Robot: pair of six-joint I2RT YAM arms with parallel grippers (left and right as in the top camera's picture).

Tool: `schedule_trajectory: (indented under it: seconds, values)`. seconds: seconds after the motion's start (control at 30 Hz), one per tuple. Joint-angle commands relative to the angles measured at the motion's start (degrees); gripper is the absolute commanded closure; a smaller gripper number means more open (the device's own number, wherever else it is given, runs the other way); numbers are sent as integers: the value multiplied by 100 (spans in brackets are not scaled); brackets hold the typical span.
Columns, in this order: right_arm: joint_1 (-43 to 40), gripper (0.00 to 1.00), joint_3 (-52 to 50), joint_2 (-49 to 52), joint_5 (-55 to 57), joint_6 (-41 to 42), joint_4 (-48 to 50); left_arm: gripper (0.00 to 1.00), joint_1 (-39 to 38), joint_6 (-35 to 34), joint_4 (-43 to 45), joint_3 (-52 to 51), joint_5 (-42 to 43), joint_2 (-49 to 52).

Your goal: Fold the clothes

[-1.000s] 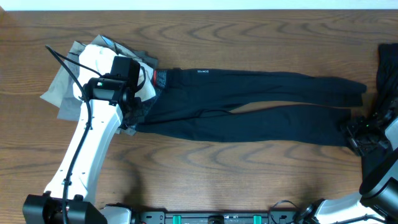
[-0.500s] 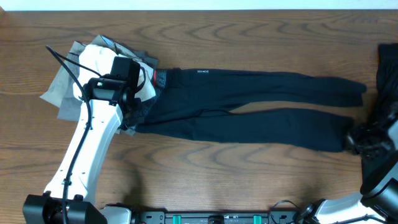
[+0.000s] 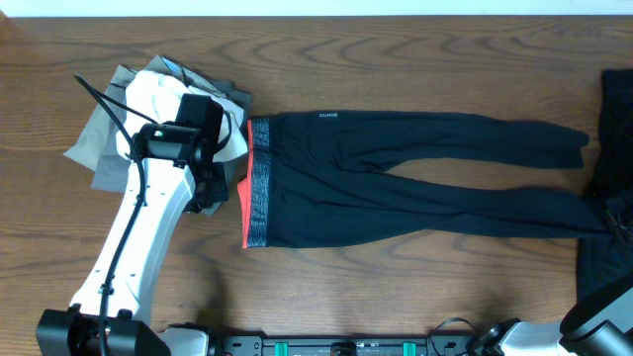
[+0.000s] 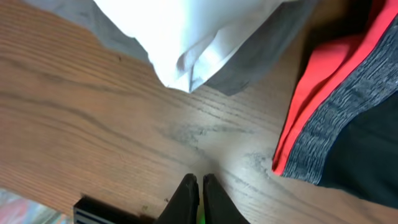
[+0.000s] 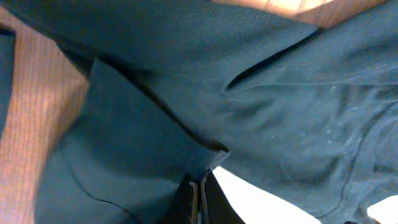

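The clothes' black leggings (image 3: 415, 178) lie lengthwise across the table, their legs running to the right. Their grey waistband (image 3: 259, 193), edged in coral-red, lies flat at the left end. My left gripper (image 3: 210, 190) sits just left of that waistband. In the left wrist view it (image 4: 200, 185) is shut over bare wood with nothing between the fingers, and the waistband (image 4: 336, 118) lies apart to the right. My right gripper (image 3: 613, 220) is at the far right, at the end of the near leg. In the right wrist view it (image 5: 200, 185) is shut on a fold of the leggings' dark cloth (image 5: 186, 93).
White and grey garments (image 3: 109, 138) lie in a heap at the back left, partly under my left arm; the white piece (image 4: 186, 37) shows in the left wrist view. A black garment (image 3: 618, 109) hangs at the right edge of the table.
The right gripper shut on the near leg's end and moved right, dragging the leggings with it. The waistband came away from the left gripper and now lies flat, coral edge showing.
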Motion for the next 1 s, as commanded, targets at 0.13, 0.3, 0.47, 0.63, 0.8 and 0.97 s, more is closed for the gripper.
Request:
schedule_trajectory:
  seconds: [0.13, 0.3, 0.47, 0.63, 0.8, 0.97]
  values:
    - [-31, 60, 66, -39, 258, -120, 22, 91, 24, 11, -15, 68, -98, 2]
    - [-26, 45, 66, -39, -562, -138, 162, 83, 7, 219, 138, 26, 1102, 4]
    - [-20, 41, 66, -39, -2240, -800, 470, 76, -160, -160, 367, -433, 1401, 11]
    - [-20, 41, 66, -39, -3615, -1217, 763, 69, -376, -380, 1252, -1320, 1928, 35]
    - [0, 48, 66, -39, -3969, -1220, 798, 74, -509, -376, 2509, -2107, 2041, 125]
    - [57, 50, 66, -39, -3969, -1217, 780, 77, -529, -372, 3121, -2594, 2039, 138]
